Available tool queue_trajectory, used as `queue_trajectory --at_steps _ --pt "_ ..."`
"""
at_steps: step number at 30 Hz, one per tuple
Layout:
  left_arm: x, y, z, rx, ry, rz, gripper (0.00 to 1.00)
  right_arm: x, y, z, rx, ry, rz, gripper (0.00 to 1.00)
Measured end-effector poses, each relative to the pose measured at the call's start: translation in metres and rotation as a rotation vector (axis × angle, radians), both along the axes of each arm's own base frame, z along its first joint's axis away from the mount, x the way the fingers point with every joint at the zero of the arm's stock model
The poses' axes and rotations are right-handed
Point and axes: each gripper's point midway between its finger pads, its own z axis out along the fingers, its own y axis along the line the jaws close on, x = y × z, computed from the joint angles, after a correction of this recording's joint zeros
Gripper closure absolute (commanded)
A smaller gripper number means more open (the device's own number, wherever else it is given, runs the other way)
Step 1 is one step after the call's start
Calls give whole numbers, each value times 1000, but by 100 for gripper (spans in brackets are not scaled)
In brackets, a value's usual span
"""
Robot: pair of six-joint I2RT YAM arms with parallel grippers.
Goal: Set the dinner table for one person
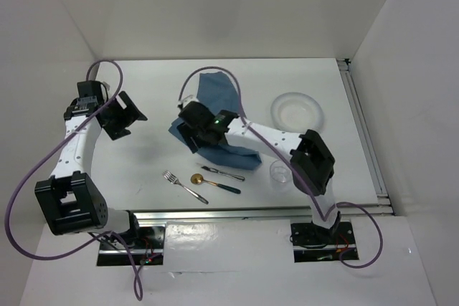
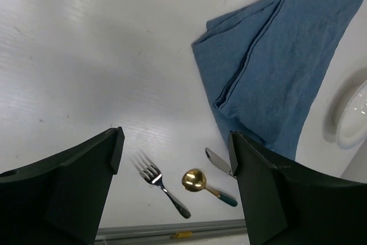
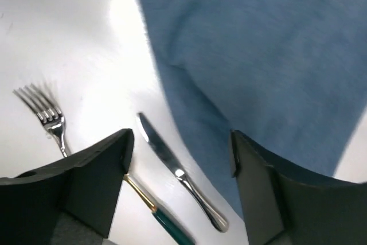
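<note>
The right fingers (image 3: 275, 199), spread, hover over the rumpled blue cloth's (image 3: 258, 55) near edge on the desk (image 3: 57, 27); the left fingers (image 2: 57, 187), also spread, sit farther off.

Fork (image 1: 184, 186), spoon (image 1: 206, 182) and knife (image 1: 222, 173) at the front, placemat (image 1: 215, 94) behind, glass (image 1: 281, 173) and plate (image 1: 296, 111) to the right.

All lie on the dinner table (image 1: 143, 159). The placemat sits near the middle. Before it, close to the front rail (image 1: 251, 213), the three utensils lie near one another. The fork is farthest left, the spoon just right of it, and the knife just behind the spoon, nearest the placemat's front edge. The glass stands right of the knife, apart from it. The plate sits behind the glass, right of the placemat and clear of it.
</note>
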Motion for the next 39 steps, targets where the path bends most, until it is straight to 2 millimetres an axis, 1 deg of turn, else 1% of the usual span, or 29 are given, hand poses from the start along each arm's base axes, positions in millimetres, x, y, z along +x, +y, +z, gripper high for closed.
queue_trajectory --at_steps 2,3,5,7,10,12,15,16,18,19,21,23,29,31,35,36,39 --pt "-7 0 -10 -35 33 27 10 -10 23 -10 -31 -22 69 26" --pt "-11 -1 -15 -49 49 35 10 -12 32 -16 -44 -30 93 26" --pt "-20 -3 -23 -81 75 59 11 -10 46 -32 -83 -42 128 26" --pt "-27 -6 -28 -108 96 76 11 -2 59 -51 -108 -48 148 26" --pt "-28 -8 -27 -132 96 84 11 8 67 -72 -141 -48 155 26" --pt "-28 -10 -27 -144 93 82 11 13 74 -81 -150 -52 159 30" --pt "-29 -12 -29 -154 96 78 11 21 80 -83 -147 -67 150 34" --pt "-30 -12 -31 -156 101 79 11 23 83 -83 -141 -73 148 37" --pt "-32 -12 -33 -158 108 81 11 28 85 -81 -133 -81 141 41" --pt "-33 -12 -34 -159 111 83 11 29 84 -81 -133 -81 136 47" --pt "-33 -12 -34 -159 112 84 11 30 84 -81 -128 -79 129 50" --pt "-33 -12 -34 -159 111 85 11 33 82 -80 -122 -77 118 51" --pt "-33 -12 -34 -159 110 83 11 49 69 -81 -115 -67 65 51" --pt "-33 -12 -34 -162 109 81 11 53 66 -82 -114 -64 53 54" --pt "-34 -14 -34 -172 110 75 10 59 61 -87 -111 -50 38 54" --pt "-34 -15 -34 -173 109 74 10 59 60 -89 -112 -45 39 53" --pt "-34 -15 -33 -175 108 72 9 56 62 -96 -109 -24 39 37"
